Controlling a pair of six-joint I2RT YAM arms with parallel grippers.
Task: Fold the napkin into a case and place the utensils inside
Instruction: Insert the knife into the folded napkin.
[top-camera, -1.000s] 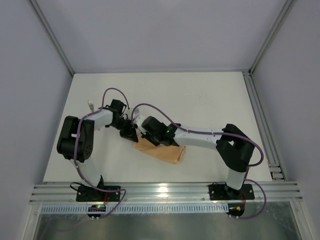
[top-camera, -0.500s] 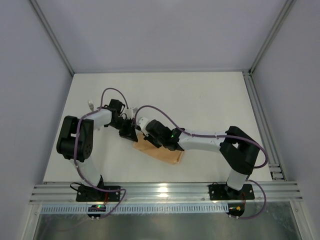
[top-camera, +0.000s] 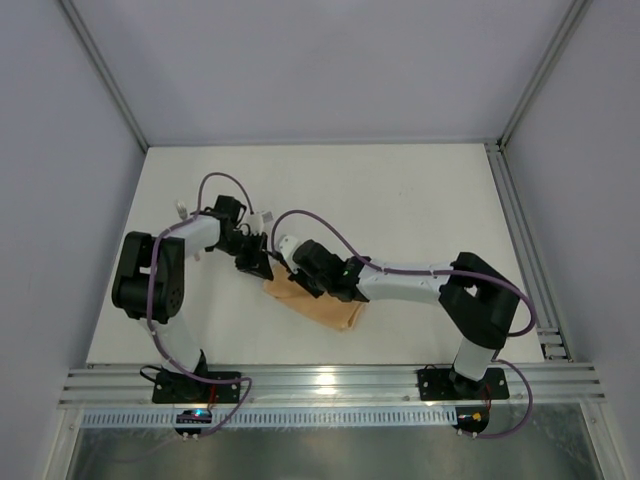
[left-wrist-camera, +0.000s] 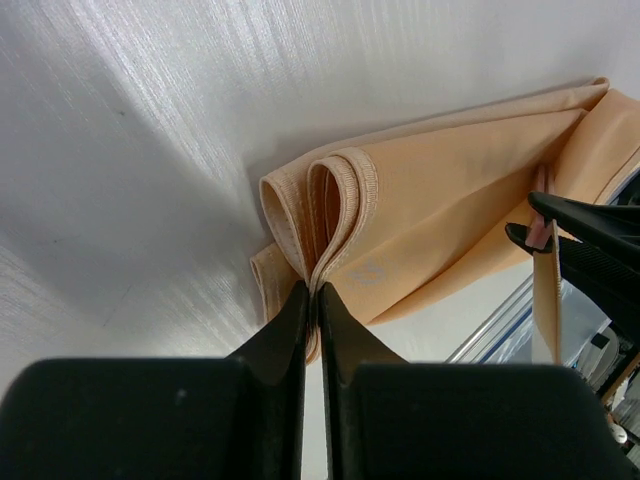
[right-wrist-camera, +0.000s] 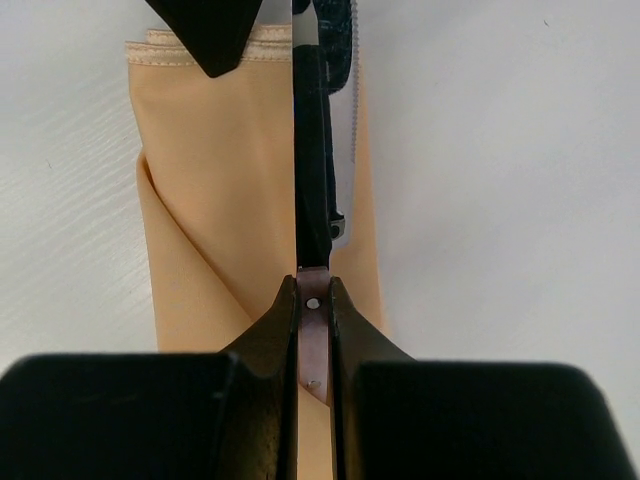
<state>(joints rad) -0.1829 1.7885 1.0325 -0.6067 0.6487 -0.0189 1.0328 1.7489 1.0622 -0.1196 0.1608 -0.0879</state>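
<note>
Peach-orange napkin (top-camera: 318, 306), already folded into a narrow layered strip, lies slantwise on the white table (top-camera: 420, 200) near its front edge, between the two arms.

From above, the left gripper (top-camera: 256, 263) sits at the strip's upper-left end. In its wrist view the left gripper (left-wrist-camera: 312, 300) has its black fingers pinched together on the stitched hem of one cloth layer. Beside that pinch the other hemmed layers of the napkin (left-wrist-camera: 450, 220) curl apart into loops.

The right gripper (top-camera: 297, 280) hangs over the same end of the cloth, just beside the left one. In its wrist view the right gripper (right-wrist-camera: 313, 290) is clamped on the pale pink handle of a utensil (right-wrist-camera: 313, 318). A dark, blade-like length runs forward from the handle, sticking up off the napkin (right-wrist-camera: 220, 150) towards the left claw. Its tip does not sit under a cloth layer.

The left wrist view shows the pink utensil (left-wrist-camera: 541, 232) at the right edge, close to the cloth.
</note>
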